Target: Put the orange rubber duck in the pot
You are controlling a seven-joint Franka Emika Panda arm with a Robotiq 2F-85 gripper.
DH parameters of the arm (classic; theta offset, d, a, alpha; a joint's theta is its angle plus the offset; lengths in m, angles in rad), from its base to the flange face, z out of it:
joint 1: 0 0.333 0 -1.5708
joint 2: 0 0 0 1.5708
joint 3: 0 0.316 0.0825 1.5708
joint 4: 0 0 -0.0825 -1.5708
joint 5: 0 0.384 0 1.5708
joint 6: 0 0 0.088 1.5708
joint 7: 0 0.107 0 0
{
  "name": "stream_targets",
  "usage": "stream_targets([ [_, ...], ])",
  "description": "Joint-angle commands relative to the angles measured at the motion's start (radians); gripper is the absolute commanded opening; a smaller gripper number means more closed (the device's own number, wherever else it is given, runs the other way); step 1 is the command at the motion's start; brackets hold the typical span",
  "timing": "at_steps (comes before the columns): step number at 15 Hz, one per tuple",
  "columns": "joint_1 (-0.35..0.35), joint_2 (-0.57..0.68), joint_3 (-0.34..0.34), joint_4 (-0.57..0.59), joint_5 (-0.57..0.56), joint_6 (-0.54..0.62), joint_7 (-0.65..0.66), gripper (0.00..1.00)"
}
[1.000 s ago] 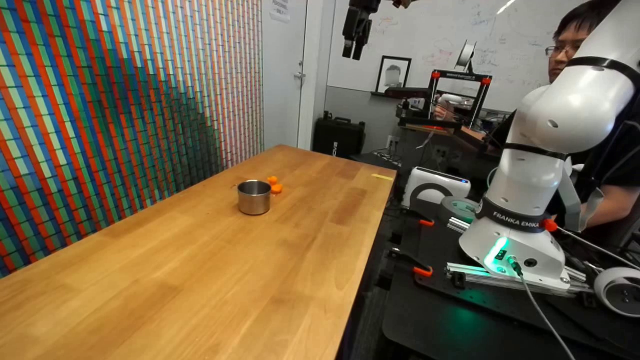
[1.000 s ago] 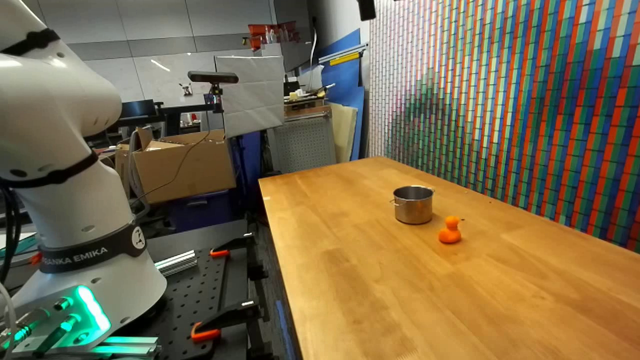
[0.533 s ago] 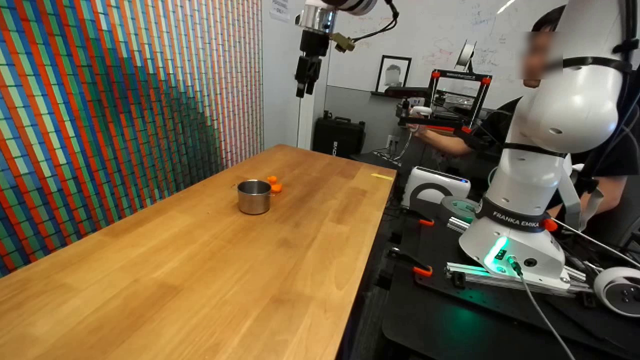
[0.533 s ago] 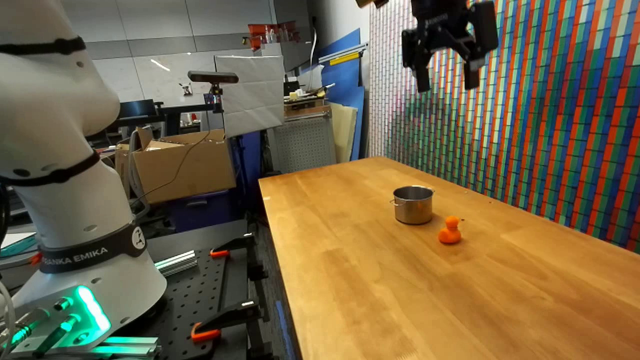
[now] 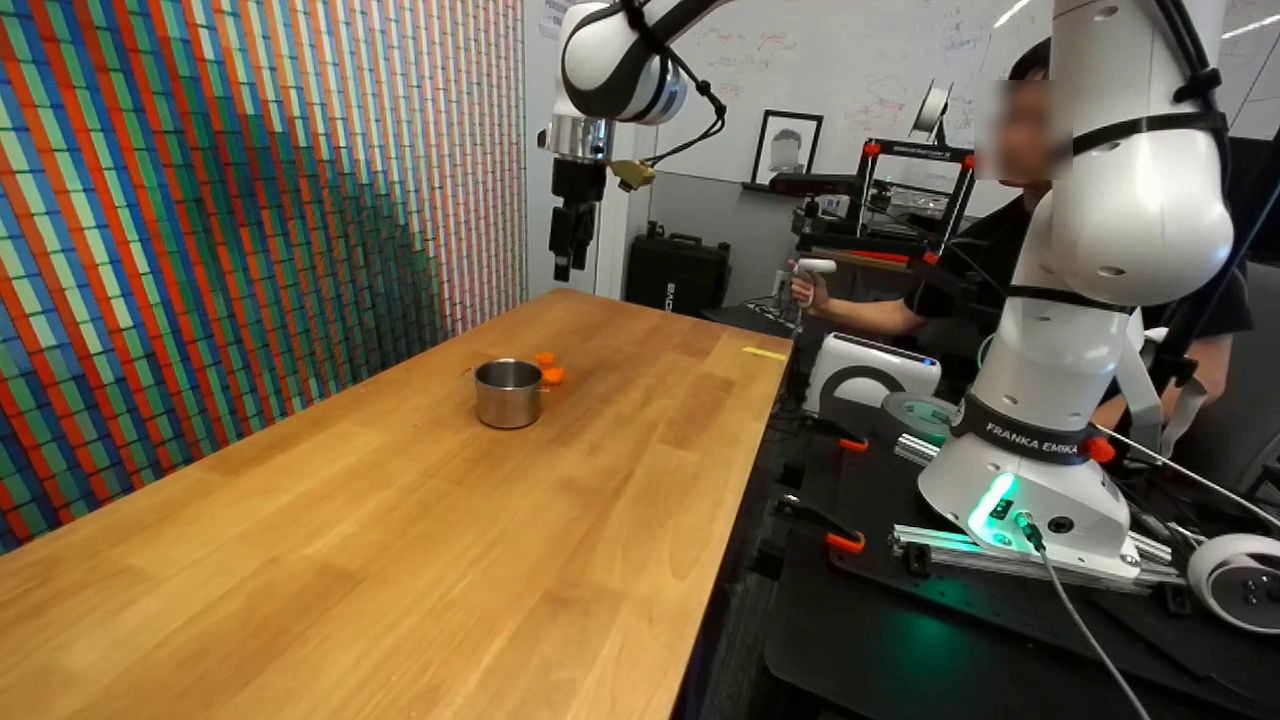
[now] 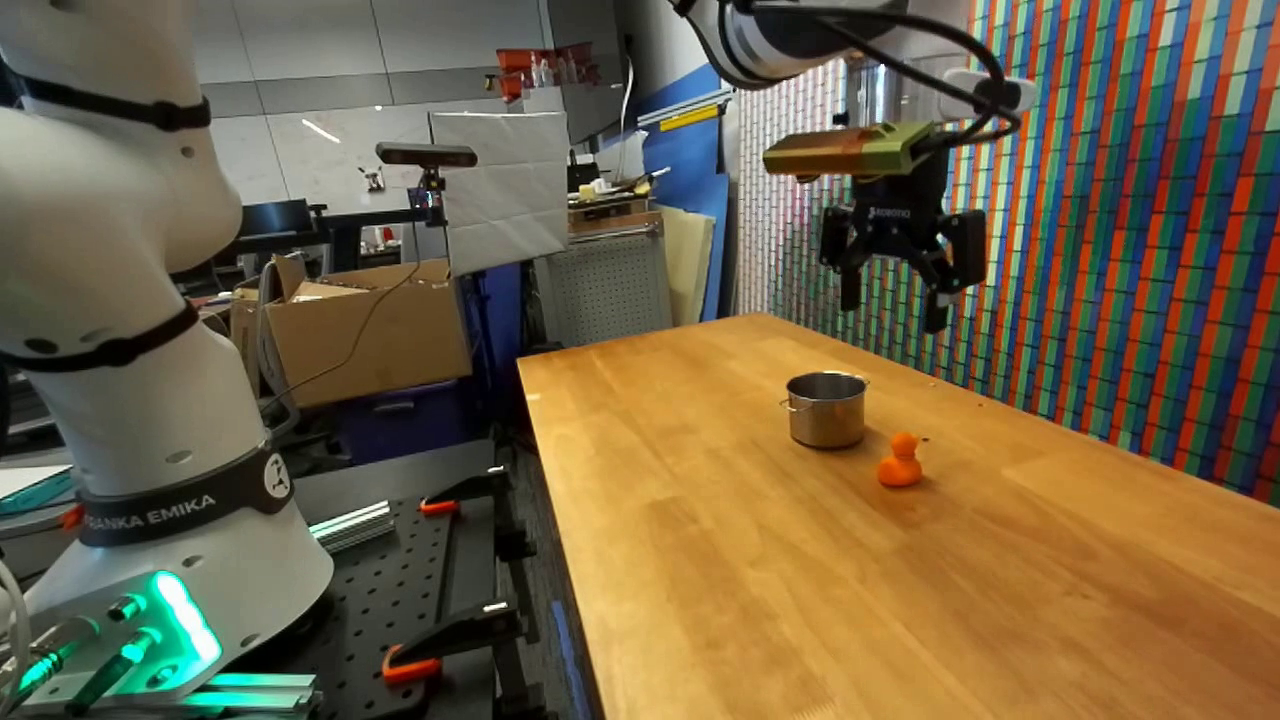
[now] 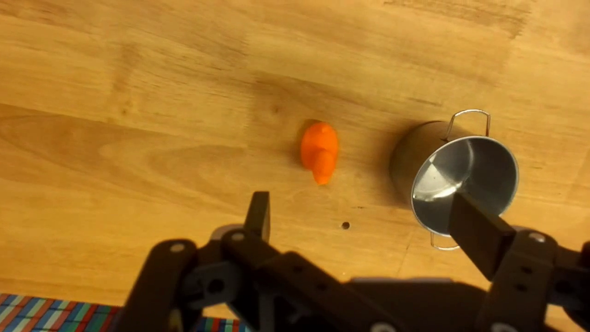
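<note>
Orange rubber duck [image 6: 900, 468] sits upright on the wooden table [image 6: 690, 530], just beside the metal pot [image 6: 828, 418] yet apart from it, while I can see the gripper [image 6: 893, 314] hanging in the air over that table, its two fingers [image 7: 479, 233] parted wide, holding nothing.

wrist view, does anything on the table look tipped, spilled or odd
One small oddity: a dark round spot on the wooden table near the orange duck; hole or speck, I can't tell. Duck and pot stand upright; nothing looks spilled.
</note>
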Motion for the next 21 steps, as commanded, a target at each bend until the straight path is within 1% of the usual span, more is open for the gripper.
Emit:
stream_targets([
  [1,-0.035,0.11,0.035,0.057,-0.001,0.047,-0.035,1.0],
  [4,-0.03,0.176,0.034,0.053,-0.046,0.16,-0.008,1.0],
  [9,-0.029,0.24,0.044,0.027,-0.084,0.263,0.009,1.0],
  [11,-0.017,0.255,0.041,0.006,-0.108,0.327,0.03,1.0],
  [16,-0.005,0.295,0.053,-0.003,-0.131,0.403,0.081,1.0],
  [20,0.005,0.322,0.046,-0.01,-0.15,0.441,0.109,1.0],
  [21,0.006,0.329,0.044,-0.011,-0.157,0.458,0.11,0.75],
])
